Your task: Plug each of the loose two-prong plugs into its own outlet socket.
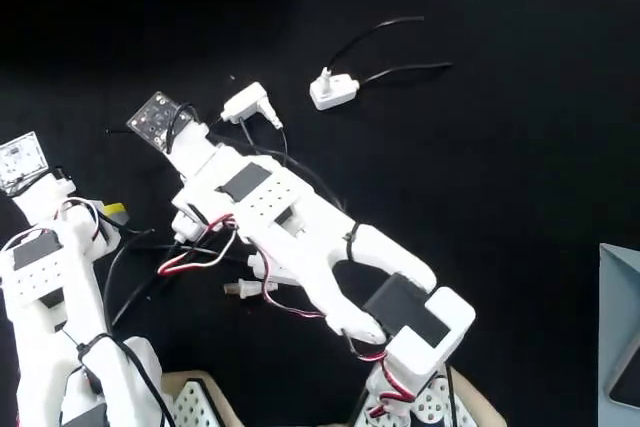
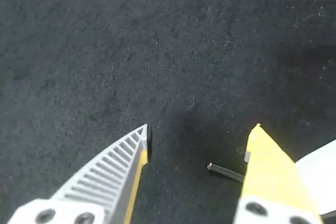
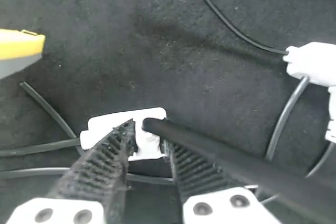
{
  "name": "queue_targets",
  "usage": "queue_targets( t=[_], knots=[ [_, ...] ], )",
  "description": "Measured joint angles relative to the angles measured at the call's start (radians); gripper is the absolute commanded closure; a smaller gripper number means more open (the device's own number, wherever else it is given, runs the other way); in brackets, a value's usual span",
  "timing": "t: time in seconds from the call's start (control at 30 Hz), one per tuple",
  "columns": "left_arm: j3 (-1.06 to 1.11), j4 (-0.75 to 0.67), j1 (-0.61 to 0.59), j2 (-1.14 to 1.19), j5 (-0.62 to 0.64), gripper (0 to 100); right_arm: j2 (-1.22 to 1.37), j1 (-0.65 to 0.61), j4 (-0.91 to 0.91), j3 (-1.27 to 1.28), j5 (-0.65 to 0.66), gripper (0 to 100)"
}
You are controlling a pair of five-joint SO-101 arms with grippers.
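At the tip of the white right arm [image 1: 290, 217], right gripper [image 3: 148, 135]: black ribbed fingers [image 3: 105, 166] clamped on a white rectangular plastic connector body [image 3: 105, 127]. Cannot tell plug from socket. Rests flat on the black cloth table [image 1: 520, 167], with thin black cords [image 3: 37, 148] leaving one end. Thick black cable [image 3: 236, 156] close across one finger.

Just left of the right arm, left gripper [image 2: 200, 129]: grey ribbed finger [image 2: 113, 171] and yellow finger [image 2: 268, 166] spread wide, gripping nothing. End of a thin black cord on the cloth just beside the yellow finger.

Beyond the right arm's far end, just beside it, white plastic plug [image 1: 248, 103] on a black cord: pushed into a white socket, no prongs bare.

Farther out from the right arm and to the right of that plug, second white plastic plug and socket: also joined, thin black cords leading away.

On the near side of the right arm, partly under it, small pale plug [image 1: 238, 289] with two metal prongs: unplugged.

Well apart on the right arm's right, at the table edge, grey bin [image 1: 620, 317].
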Motion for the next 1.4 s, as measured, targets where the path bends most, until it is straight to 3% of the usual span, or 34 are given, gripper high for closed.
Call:
queue_targets(
  t=[0.23, 0.73, 1.4],
  knots=[
    [0.012, 0.0, 0.0, 0.0, 0.0, 70, 0.002, 0.002, -0.127, 0.057, 0.0, 98.6],
    [0.012, 0.0, 0.0, -0.002, 0.0, 70, 0.002, 0.002, -0.089, 0.075, 0.032, 98.6],
    [0.012, 0.0, 0.0, -0.002, 0.0, 70, 0.041, 0.003, -0.195, 0.173, 0.103, 98.7]
  ],
)
